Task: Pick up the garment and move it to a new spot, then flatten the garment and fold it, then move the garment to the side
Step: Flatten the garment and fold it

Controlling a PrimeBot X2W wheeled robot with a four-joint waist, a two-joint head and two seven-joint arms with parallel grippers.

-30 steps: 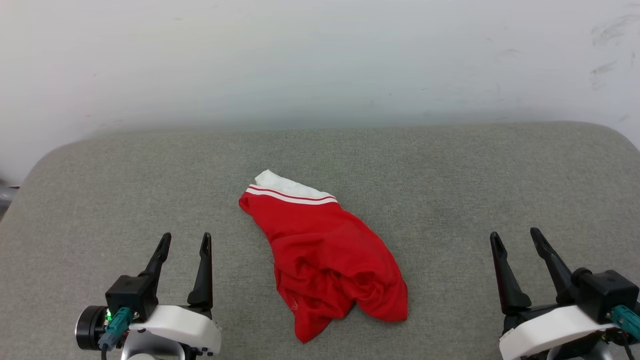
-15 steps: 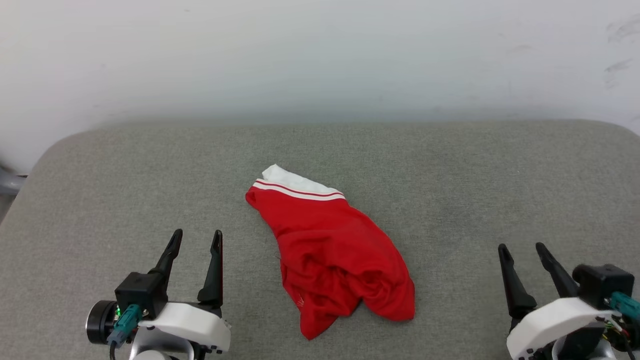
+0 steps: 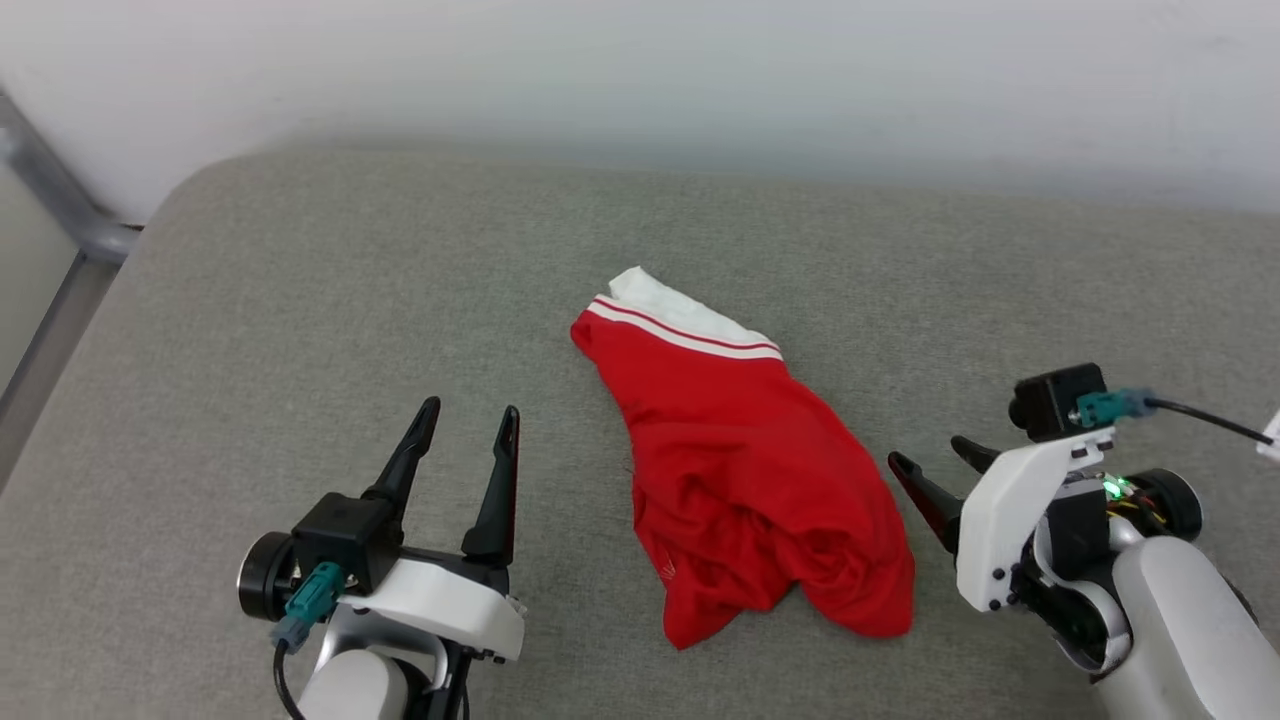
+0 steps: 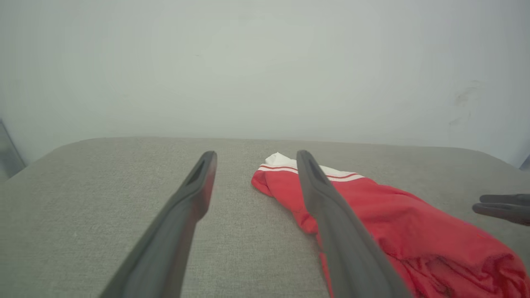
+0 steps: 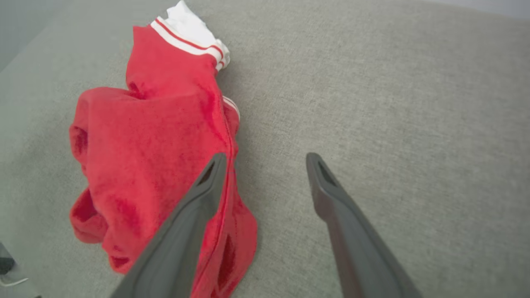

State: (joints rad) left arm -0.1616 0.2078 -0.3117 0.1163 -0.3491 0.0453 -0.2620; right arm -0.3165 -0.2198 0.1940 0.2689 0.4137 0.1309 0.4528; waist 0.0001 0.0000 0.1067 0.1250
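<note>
Crumpled red garment with white striped trim lying at centre frame on a grey padded surface, left gripper at lower left, jaws spread and empty, right gripper at right, spread wide, empty, tips just beside the cloth's edge

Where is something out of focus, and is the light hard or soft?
Head view: soft, even light, faint shadow under the garment, hazy wall. Left wrist view: its own near fingers blurred. Right wrist view: fingers blurred too, grey cushion weave sharp.
</note>
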